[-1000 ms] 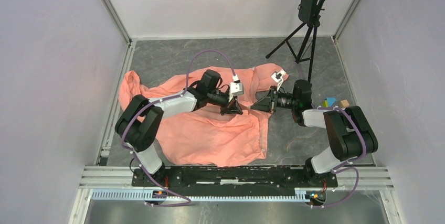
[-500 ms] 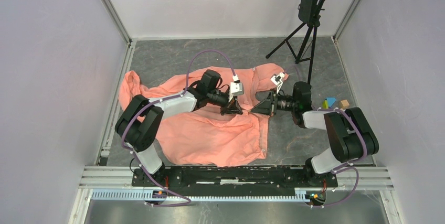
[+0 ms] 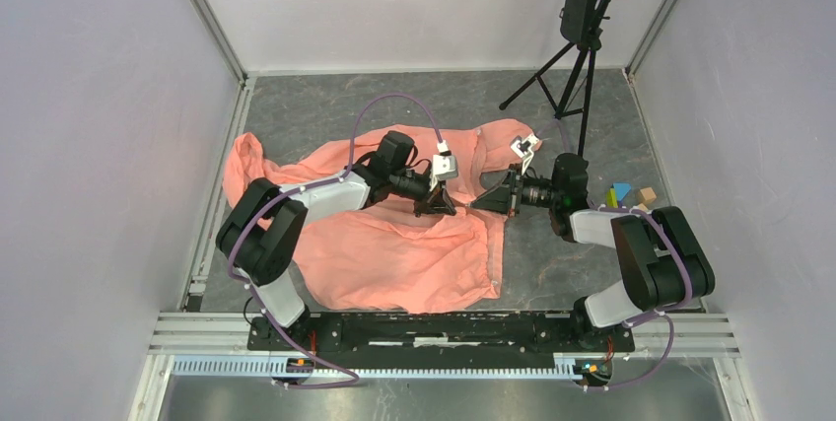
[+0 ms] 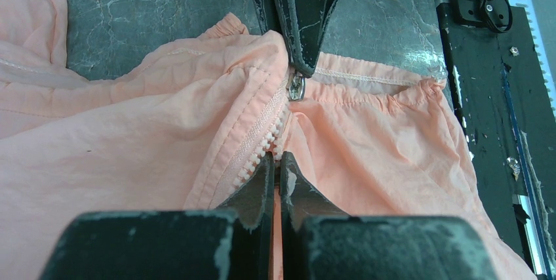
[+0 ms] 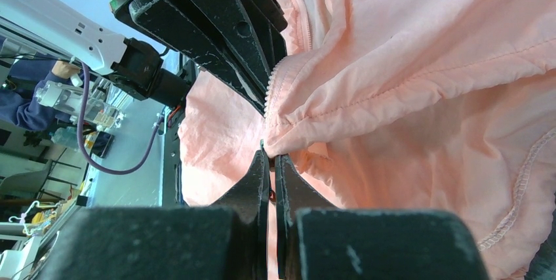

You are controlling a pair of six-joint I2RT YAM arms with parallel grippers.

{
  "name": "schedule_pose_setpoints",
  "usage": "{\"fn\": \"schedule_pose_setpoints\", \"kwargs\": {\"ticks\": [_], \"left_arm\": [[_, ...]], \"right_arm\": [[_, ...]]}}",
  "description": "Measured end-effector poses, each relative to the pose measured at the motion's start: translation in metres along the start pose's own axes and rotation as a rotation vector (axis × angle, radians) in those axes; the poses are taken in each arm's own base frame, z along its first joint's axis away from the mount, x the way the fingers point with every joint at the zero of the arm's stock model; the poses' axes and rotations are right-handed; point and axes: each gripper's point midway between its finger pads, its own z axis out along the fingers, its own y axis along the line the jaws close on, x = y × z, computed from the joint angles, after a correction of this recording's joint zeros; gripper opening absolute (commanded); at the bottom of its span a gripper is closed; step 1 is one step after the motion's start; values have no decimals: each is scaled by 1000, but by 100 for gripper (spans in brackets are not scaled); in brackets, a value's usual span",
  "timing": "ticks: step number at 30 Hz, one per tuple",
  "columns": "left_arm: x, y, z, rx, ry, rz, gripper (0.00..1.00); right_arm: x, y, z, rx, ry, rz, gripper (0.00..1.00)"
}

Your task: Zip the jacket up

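Lying crumpled on the grey table (image 3: 325,115), the jacket (image 3: 394,248) fills centre-left, w/ its gathered hem (image 4: 367,78) twd the right side; both arms reach in over it and meet nearly tip to tip near that hem; left gripper (image 3: 446,208) is pinched tight on the zipper track (image 4: 259,139), no gap btwn fingers; right gripper (image 3: 479,204) is also clamped narrow, tips right at the metal slider (image 4: 296,87), looks to hold its pull tab, tab itself hidden by fingers; slider sits just beside the hem, so zip looks barely started; key relation: track's long axis runs straight from one gripper to the other, roughly left-right in top view, slider at right gripper's end, teeth leading away from it twd the left gripper; right arm is the one on the slider, left only anchors fabric; judged next: draw slider along the track away from the hem while left keeps the track taut.
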Motion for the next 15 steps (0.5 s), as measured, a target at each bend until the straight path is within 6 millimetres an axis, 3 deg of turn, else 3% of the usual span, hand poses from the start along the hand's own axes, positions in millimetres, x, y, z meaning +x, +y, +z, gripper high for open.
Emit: {"fn": "schedule_pose_setpoints", "kwargs": {"ticks": [15], "left_arm": [[0, 0, 0, 0, 0, 0, 2]], "right_arm": [[13, -6, 0, 16, 35, 28, 0]]}}
